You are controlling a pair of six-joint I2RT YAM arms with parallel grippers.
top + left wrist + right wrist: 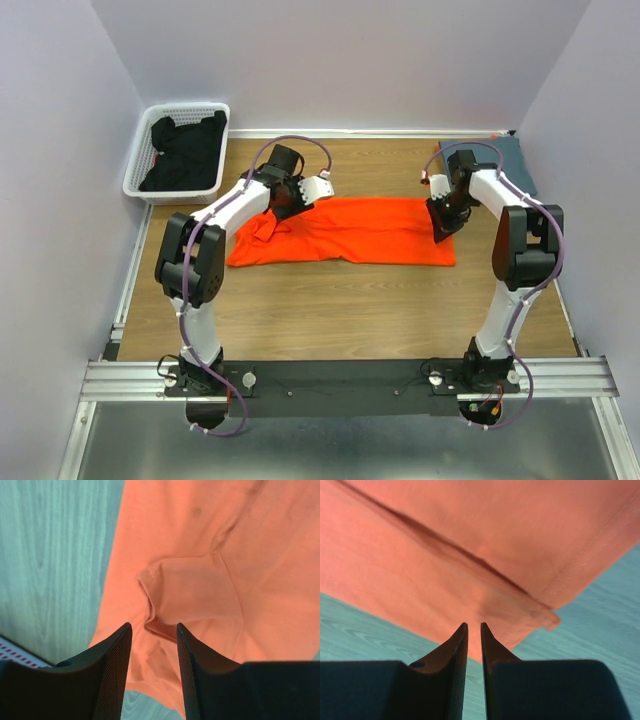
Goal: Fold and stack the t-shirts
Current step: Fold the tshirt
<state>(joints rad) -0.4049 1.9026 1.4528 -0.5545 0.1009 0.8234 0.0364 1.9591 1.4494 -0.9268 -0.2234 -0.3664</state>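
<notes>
Table: bare wood-grain table [350,310] in front of the arm bases; nothing lies on this near strip.
Orange t-shirt: the orange t-shirt [360,230] lies mid-table as a long flat band running left to right, between the two arms.
Handling: likely light, limp and quick to wrinkle. It should not keep a shape when lifted, so both ends probably need carrying together.
Where to take hold: the doubled hem corner [545,617] at the right end and the sleeve flap [195,595] at the left end. Both are thicker layered edges that a pinch can catch.
Left gripper: the left gripper [153,627] hangs over the bunched sleeve end with its jaws apart and nothing between them.
Right gripper: the right gripper [474,625] sits at the right edge of the cloth, jaws almost together with a thin slit. I cannot tell whether a bit of cloth is nipped at the tips.
Blue-grey t-shirt: the blue-grey t-shirt [518,160] lies at the far right corner, partly hidden behind the right arm and well apart from the orange one.
Basket: a white basket [138,165] stands at the far left corner, holding black cloth [185,150].
Count: one orange tee, one blue-grey tee, one basket and two grippers. How many pieces of black cloth there are I cannot tell.
</notes>
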